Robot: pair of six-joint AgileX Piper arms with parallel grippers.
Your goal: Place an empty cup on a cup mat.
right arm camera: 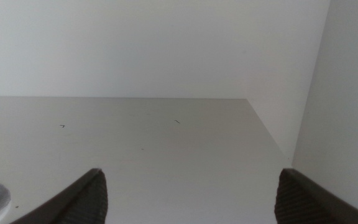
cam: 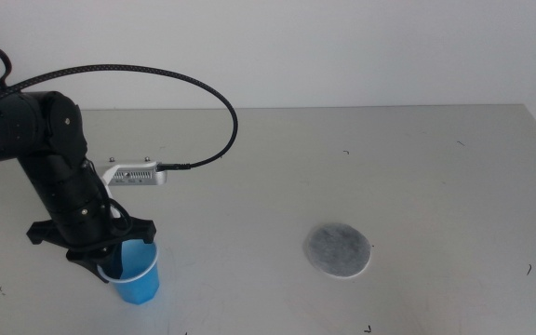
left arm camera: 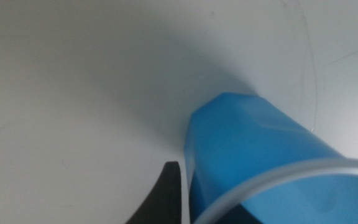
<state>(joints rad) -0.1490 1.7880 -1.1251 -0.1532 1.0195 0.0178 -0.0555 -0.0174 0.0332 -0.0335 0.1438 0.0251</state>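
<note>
Counter (cam: 361, 167): a pale, plain surface with a few tiny dark specks, reaching back to a white wall (cam: 268, 46).
Room: the right wrist view shows the counter's far edge meeting the white wall at a corner.
Cup (cam: 136, 273): bright blue with a thin white rim, upright on the counter at the near left of the middle view.
Cup mat (cam: 339, 250): a flat grey speckled disc with a white edge, lying on the counter well apart from the cup, to its right.
Left arm (cam: 49, 158): black, coming in from the left and bent down over the cup, with a black cable (cam: 203, 102) looping over it.
Left end effector (cam: 110, 261): low at the cup's rim; the left wrist view shows one dark jaw against the cup's outer wall, and whether the jaws have closed on it cannot be told.
Right end effector (right arm camera: 191, 199): out of the middle view, jaws spread wide with nothing between them, above the counter well away from the mat.
</note>
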